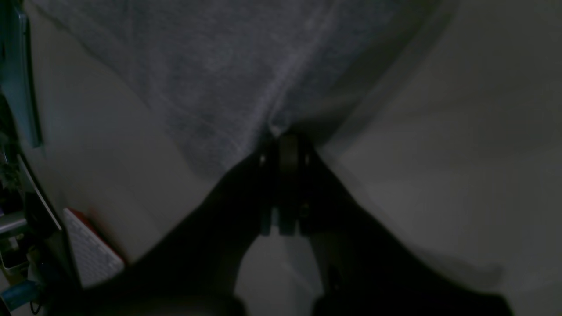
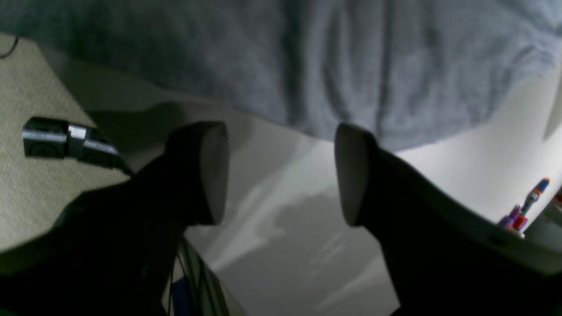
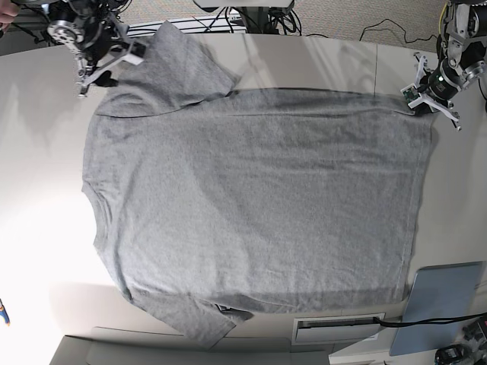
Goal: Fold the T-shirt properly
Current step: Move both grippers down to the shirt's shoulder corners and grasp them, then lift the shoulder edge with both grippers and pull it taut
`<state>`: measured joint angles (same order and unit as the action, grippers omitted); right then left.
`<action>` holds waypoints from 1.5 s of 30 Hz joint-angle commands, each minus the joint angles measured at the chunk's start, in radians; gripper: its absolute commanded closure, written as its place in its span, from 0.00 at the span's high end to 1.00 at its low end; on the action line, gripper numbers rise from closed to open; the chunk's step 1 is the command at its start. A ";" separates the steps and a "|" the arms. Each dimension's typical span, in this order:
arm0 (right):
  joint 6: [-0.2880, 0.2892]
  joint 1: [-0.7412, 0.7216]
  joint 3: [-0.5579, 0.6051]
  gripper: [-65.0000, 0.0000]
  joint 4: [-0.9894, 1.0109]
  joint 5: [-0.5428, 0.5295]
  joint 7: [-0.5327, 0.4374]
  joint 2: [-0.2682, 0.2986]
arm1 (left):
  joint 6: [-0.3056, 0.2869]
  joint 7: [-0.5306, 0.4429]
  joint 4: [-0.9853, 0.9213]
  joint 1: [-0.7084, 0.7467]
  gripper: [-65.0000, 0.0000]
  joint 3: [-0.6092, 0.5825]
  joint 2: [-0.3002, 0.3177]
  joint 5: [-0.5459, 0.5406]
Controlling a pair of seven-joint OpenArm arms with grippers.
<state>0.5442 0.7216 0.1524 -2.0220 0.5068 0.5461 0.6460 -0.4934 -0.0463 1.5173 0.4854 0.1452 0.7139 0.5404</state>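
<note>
T-shirt [image 3: 251,205], a big heather-grey short-sleeved cotton one, is spread flat with its plain side up across most of the pale white table [image 3: 34,228]. Its collar is toward the left of the base view and its hem toward the right. The far sleeve sticks out at the far edge, and the near sleeve pokes out at the near edge. A flat grey-blue rectangular pad [image 3: 437,308] sits at the near right corner, just beside the hem. The left gripper [image 3: 417,105] is pinched closed on the shirt's far right hem corner. The right gripper [image 3: 103,65] hangs with its jaws spread wide by the far sleeve, holding nothing. No containers anywhere.
</note>
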 commanded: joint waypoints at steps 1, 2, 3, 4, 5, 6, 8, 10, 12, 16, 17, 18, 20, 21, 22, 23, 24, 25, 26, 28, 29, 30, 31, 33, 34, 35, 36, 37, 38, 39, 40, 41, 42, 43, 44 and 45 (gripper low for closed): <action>-0.010 -0.009 0.013 0.57 0.000 0.016 0.000 0.013 | -0.065 0.020 -0.010 0.016 0.00 -0.012 0.001 0.006; -0.010 -0.022 0.031 0.57 0.012 0.018 0.000 0.013 | -0.065 0.020 -0.010 0.016 0.00 -0.012 0.001 0.006; -0.010 -0.035 0.047 0.57 0.025 0.018 0.000 0.013 | -0.065 0.021 -0.010 0.016 0.00 -0.012 0.001 0.006; -0.010 -0.048 0.062 0.57 0.037 0.018 0.000 0.013 | -0.064 0.022 -0.010 0.016 0.00 -0.012 0.001 0.006; -0.011 -0.062 0.076 0.57 0.049 0.018 0.000 0.013 | -0.064 0.022 -0.010 0.016 0.00 -0.012 0.001 0.006; -0.017 -0.077 0.087 0.57 0.060 0.018 0.000 0.013 | -0.064 0.022 -0.010 0.016 0.00 -0.012 0.001 0.006; -0.026 -0.108 0.105 0.57 0.082 0.018 0.000 0.011 | -0.064 0.022 -0.010 0.016 0.00 -0.012 0.001 0.006; -0.026 -0.139 0.120 0.57 0.108 0.017 -0.008 0.010 | -0.064 0.022 -0.010 0.016 0.00 -0.012 0.001 0.006; -0.026 -0.165 0.137 0.57 0.132 0.017 -0.010 0.010 | -0.064 0.022 -0.010 0.016 0.00 -0.012 0.001 0.006; -0.026 -0.211 0.171 0.57 0.182 0.010 -0.039 0.010 | -0.064 0.021 -0.010 0.016 0.00 -0.012 0.001 0.006; -0.026 -0.221 0.177 0.54 0.194 0.009 -0.042 0.010 | -0.064 0.021 -0.010 0.016 0.00 -0.012 0.001 0.005; -0.026 -0.229 0.182 0.50 0.203 0.009 -0.042 0.010 | -0.064 0.021 -0.010 0.016 0.00 -0.012 0.001 0.005; -0.026 -0.237 0.187 0.38 0.209 0.009 -0.040 0.011 | -0.064 0.021 -0.010 0.016 0.00 -0.012 0.001 0.006; -0.026 -0.238 0.187 0.30 0.209 0.010 -0.040 0.011 | -0.064 0.021 -0.010 0.016 0.00 -0.012 0.001 0.005; -0.026 -0.240 0.187 0.22 0.209 0.009 -0.037 0.011 | -0.064 0.020 -0.010 0.016 0.00 -0.012 0.001 0.005; -0.026 -0.240 0.187 0.14 0.209 0.009 -0.024 0.011 | -0.064 0.019 -0.010 0.016 0.00 -0.012 0.001 0.006; -0.026 -0.241 0.187 0.05 0.209 0.009 -0.008 0.011 | -0.064 0.019 -0.010 0.016 0.00 -0.012 0.001 0.005; -0.027 -0.240 0.187 0.00 0.209 0.006 0.020 0.011 | -0.064 0.019 -0.010 0.016 0.00 -0.012 0.001 0.005; -0.035 -0.240 0.187 0.00 0.207 -0.002 0.052 0.011 | -0.064 0.019 -0.010 0.016 0.00 -0.012 0.001 0.002; -0.058 -0.239 0.187 0.00 0.195 -0.021 0.094 0.014 | -0.064 0.022 -0.010 0.018 0.00 -0.012 0.006 -0.047; -0.060 -0.236 0.187 0.00 0.181 -0.020 0.100 0.014 | -0.064 0.022 -0.009 0.019 0.00 -0.011 0.011 -0.084; -0.063 -0.231 0.187 0.00 0.164 -0.020 0.111 0.017 | -0.064 0.028 -0.009 0.021 0.00 -0.011 0.015 -0.116; -0.064 -0.222 0.186 0.00 0.143 -0.019 0.122 0.017 | -0.064 0.031 -0.007 0.027 0.00 -0.011 0.022 -0.134; -0.070 -0.196 0.186 0.00 0.101 -0.020 0.146 0.020 | -0.043 0.034 0.011 0.053 0.00 -0.011 0.039 -0.137; -0.070 -0.182 0.186 0.00 0.083 -0.019 0.157 0.023 | -0.023 0.047 0.025 0.071 0.00 -0.011 0.047 -0.138; -0.070 -0.166 0.186 0.00 0.067 -0.019 0.164 0.030 | -0.003 0.069 0.042 0.089 0.00 -0.010 0.053 -0.145; -0.072 -0.147 0.186 0.00 0.051 -0.018 0.171 0.037 | 0.018 0.101 0.060 0.107 0.00 -0.003 0.057 -0.163; -0.084 -0.130 0.186 0.00 0.037 -0.011 0.181 0.045 | 0.034 0.127 0.077 0.127 0.00 0.007 0.057 -0.186; -0.097 -0.113 0.186 0.00 0.024 -0.008 0.187 0.051 | 0.040 0.147 0.093 0.146 0.00 0.022 0.056 -0.211; -0.111 -0.095 0.186 0.00 0.011 -0.002 0.198 0.057 | 0.041 0.153 0.108 0.167 0.00 0.040 0.056 -0.233; -0.122 -0.078 0.186 0.00 -0.003 0.009 0.208 0.061 | 0.040 0.151 0.122 0.191 0.00 0.062 0.056 -0.253; -0.126 -0.059 0.186 0.00 -0.019 0.016 0.216 0.065 | 0.036 0.151 0.137 0.215 0.00 0.084 0.056 -0.267; -0.131 -0.041 0.186 0.00 -0.034 0.024 0.225 0.068 | 0.032 0.151 0.152 0.240 0.00 0.108 0.056 -0.276; -0.137 -0.024 0.186 0.00 -0.049 0.034 0.233 0.069 | 0.020 0.151 0.166 0.266 0.00 0.133 0.056 -0.284; -0.142 -0.006 0.186 0.00 -0.064 0.044 0.238 0.069 | 0.012 0.151 0.181 0.291 0.00 0.157 0.056 -0.297; -0.147 0.010 0.186 0.00 -0.077 0.055 0.243 0.069 | -0.004 0.151 0.196 0.316 0.00 0.181 0.056 -0.312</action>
<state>0.4061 0.7250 0.3439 -2.0819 0.5529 0.7815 0.7002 -0.5045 0.1085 1.7000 0.7959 0.3134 0.7494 0.2321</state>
